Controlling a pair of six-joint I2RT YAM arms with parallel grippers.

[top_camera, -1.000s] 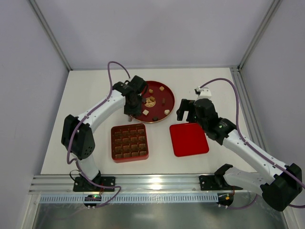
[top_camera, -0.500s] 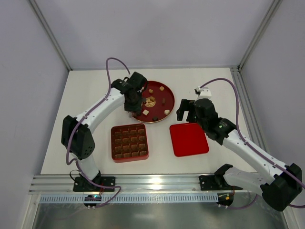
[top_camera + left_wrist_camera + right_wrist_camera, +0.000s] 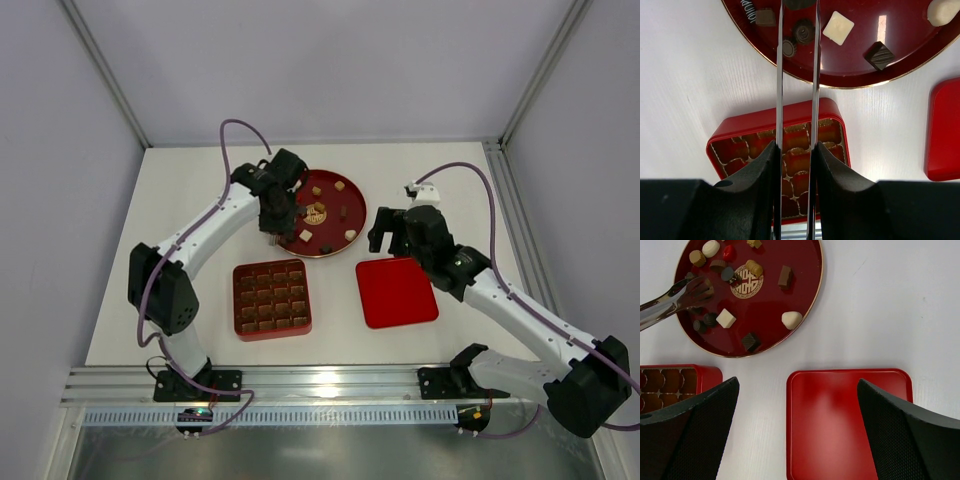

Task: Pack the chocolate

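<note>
- On the round red plate [image 3: 332, 228], beyond the gridded tray [image 3: 760, 122], the chocolates [image 3: 838, 28] lie loose.
- Left gripper [image 3: 795, 165] is clenched on metal tongs [image 3: 779, 75]. Their blades run straight ahead over the tray to the plate. A dark piece [image 3: 799, 3] shows between the tips; whether it is pinched I cannot tell.
- Right gripper [image 3: 797, 435] hangs released and empty over the flat lid [image 3: 850, 405], so the left arm is nearer.

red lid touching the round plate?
Apart. The right wrist view shows a strip of white table between the lid and the plate.
</note>
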